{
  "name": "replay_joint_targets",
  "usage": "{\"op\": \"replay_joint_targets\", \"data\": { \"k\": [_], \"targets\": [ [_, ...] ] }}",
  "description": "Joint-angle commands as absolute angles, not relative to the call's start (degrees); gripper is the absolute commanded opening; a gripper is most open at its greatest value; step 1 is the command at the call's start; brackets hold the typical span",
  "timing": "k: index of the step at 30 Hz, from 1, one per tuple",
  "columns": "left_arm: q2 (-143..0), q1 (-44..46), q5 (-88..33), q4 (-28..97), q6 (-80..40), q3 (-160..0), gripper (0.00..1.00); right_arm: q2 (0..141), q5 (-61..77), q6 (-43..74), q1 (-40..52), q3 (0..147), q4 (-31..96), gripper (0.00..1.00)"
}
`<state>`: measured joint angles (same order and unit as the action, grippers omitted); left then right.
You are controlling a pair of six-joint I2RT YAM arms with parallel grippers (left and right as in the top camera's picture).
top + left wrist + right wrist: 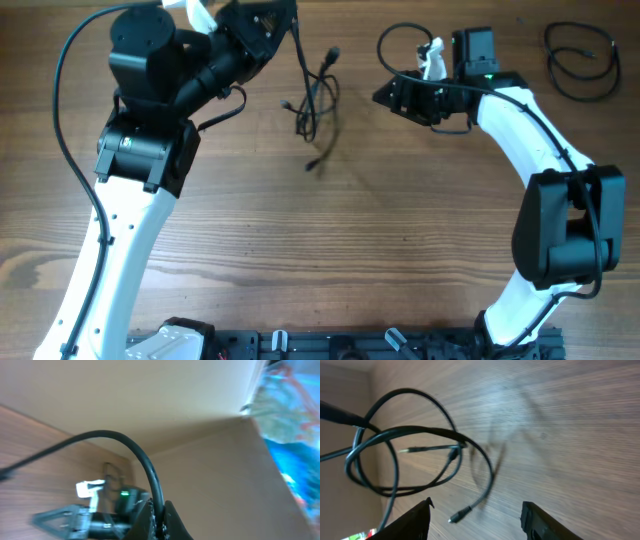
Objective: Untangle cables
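On the wooden table (400,240), the tangled cables (316,100) dangle in loose loops from the raised left gripper (159,510), whose fingers are clamped on one strand. The right gripper (476,505) is near them, fingers apart. A coiled black cable (580,62) lies alone at the table's far right corner

Probably a robotics lab: a white-and-black left arm (120,250) and right arm (520,130) rise from a black rail (350,345) at the edge of a wood-grain desk (330,260), plain beige wall (150,400) beyond.
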<state>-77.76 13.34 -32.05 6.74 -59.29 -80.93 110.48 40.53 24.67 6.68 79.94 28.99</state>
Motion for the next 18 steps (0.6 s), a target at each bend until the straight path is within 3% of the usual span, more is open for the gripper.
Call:
{"op": "replay_joint_targets", "data": {
  "k": [1, 11, 18],
  "targets": [
    [-76.38, 13.10, -37.08, 2.11, -69.01, -81.25, 0.04, 111.24, 44.07, 25.87, 7.79, 79.35, 26.70, 0.61],
    [-76.38, 13.10, -37.04, -3.44, -81.84, -81.25, 0.04, 111.24, 56.01, 13.80, 7.88, 79.37, 22.28, 0.68],
    [-76.38, 13.10, -37.06, -9.26, -92.01, -81.25, 0.04, 111.24, 55.53, 10.44, 8.51, 79.35, 22.06, 0.68]
  ]
}}
